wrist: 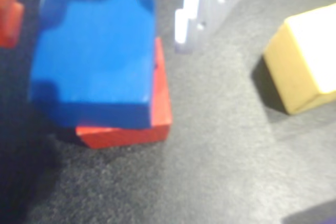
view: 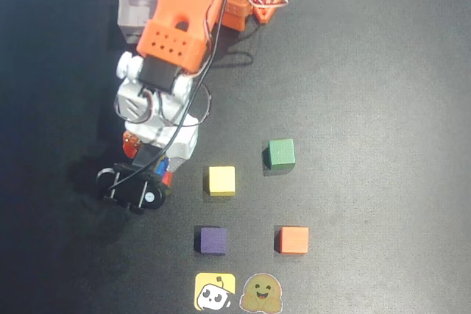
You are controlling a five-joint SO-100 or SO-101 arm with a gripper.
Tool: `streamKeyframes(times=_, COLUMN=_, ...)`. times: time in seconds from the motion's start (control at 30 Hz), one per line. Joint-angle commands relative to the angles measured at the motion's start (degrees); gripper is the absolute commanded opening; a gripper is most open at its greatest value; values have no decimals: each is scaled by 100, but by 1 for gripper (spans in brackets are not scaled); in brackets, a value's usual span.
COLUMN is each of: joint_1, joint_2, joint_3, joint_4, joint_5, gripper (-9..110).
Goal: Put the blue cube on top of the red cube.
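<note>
the blue cube (wrist: 92, 56) is showing a bright blue, and the red cube (wrist: 157, 106) under it is showing bright red. the yellow cube (view: 221, 180) is looking pale yellow, the green cube (view: 280, 153) dark green, the purple cube (view: 213, 240) deep violet, the orange cube (view: 294, 240) orange. the table (view: 383, 71) is appearing black. the arm (view: 176, 27) is showing orange and white parts.

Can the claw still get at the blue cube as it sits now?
Probably yes. In the wrist view the blue cube rests on the red cube, overhanging it to the left, with the claw's fingers apart either side. The yellow cube stands clear to the right.
</note>
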Motion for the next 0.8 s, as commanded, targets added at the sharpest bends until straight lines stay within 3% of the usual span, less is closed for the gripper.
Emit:
streamKeyframes(times=0.0, joint_1=-62, joint_2=475, joint_3=0, joint_4=-88, joint_5=35, gripper=23)
streamKeyframes(times=0.27, joint_1=-105, joint_2=1441, joint_3=738, joint_4=-352, joint_5=-483, gripper=22)
streamKeyframes(times=0.43, joint_1=-264, joint_2=2215, joint_3=1521, joint_4=-606, joint_5=-844, gripper=9)
streamKeyframes(times=0.6, joint_1=-747, joint_2=3551, joint_3=2716, joint_4=-791, joint_5=-624, gripper=0)
streamKeyframes(times=0.77, joint_1=-1213, joint_2=5019, joint_3=3894, joint_4=-791, joint_5=-378, gripper=0)
